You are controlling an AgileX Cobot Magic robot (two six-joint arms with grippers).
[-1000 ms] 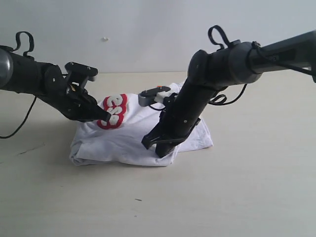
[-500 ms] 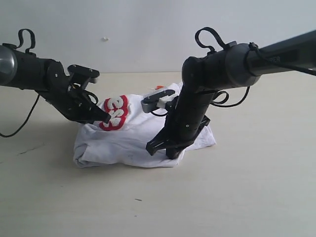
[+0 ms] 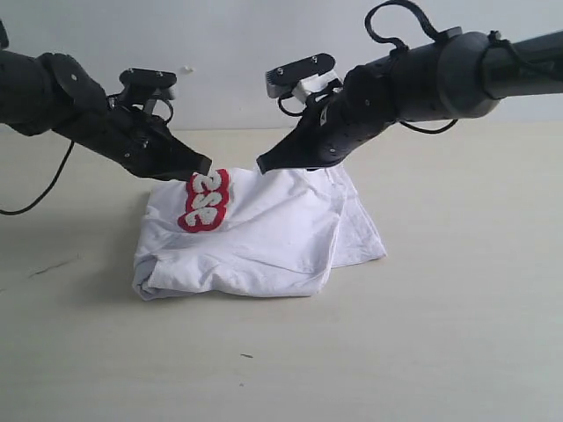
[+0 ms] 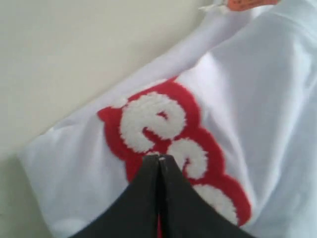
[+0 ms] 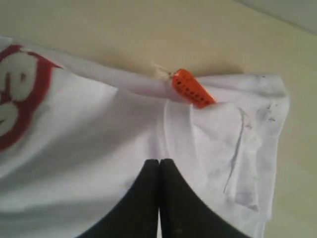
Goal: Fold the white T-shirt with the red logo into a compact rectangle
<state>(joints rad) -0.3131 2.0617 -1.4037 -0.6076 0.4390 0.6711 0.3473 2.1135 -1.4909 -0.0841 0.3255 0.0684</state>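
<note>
Raised since a second ago, the left gripper (image 3: 204, 164) and right gripper (image 3: 263, 164), both with jaws pressed shut, hover at the far edge of the folded white T-shirt (image 3: 264, 237), which lies on the table (image 3: 440, 334), red logo (image 3: 204, 200) up.

The shirt (image 3: 264, 237) is laid on the table (image 3: 457, 352). The logo (image 3: 205, 200) is set on the shirt's left part, the tag (image 5: 193, 88) at its far edge. The left gripper (image 3: 204, 164) is held just above the logo, the right gripper (image 3: 262, 164) right of it, over the far edge.
</note>
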